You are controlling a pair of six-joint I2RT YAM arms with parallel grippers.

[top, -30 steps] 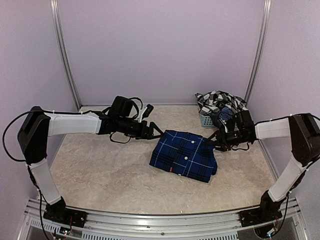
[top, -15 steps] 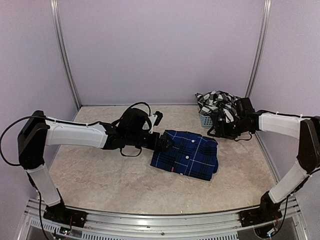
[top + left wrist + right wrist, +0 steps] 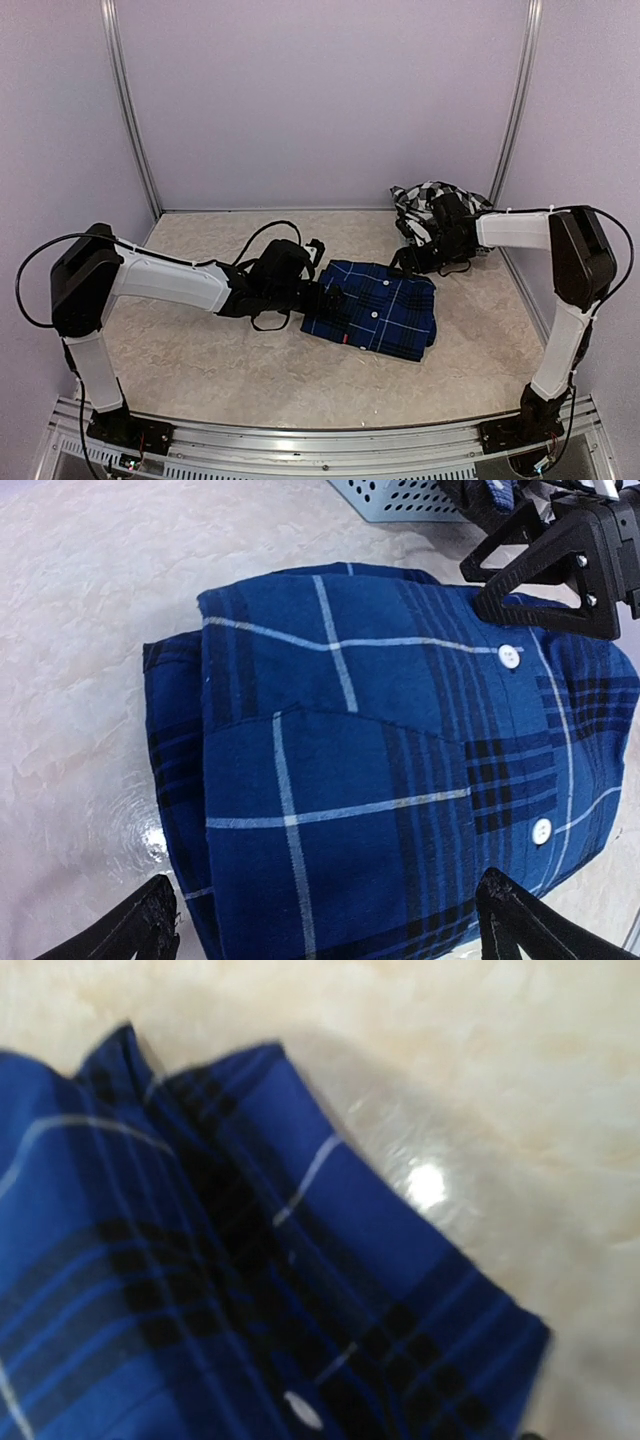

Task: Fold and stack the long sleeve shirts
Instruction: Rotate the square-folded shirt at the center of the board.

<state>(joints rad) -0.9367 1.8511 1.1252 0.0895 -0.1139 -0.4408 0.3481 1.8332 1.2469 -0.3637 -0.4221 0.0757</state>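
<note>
From above, the folded navy blue plaid cloth shirt [image 3: 375, 312] lies flat on the pale table [image 3: 200, 350], right of centre. The left gripper [image 3: 332, 297] is at its left edge, the right gripper [image 3: 410, 260] at its far corner, near the crumpled black-and-white checked shirt [image 3: 425, 197]. Left wrist view: both grippers have their fingers apart, holding nothing. Right wrist view: only a blurred corner of the blue shirt.
</note>
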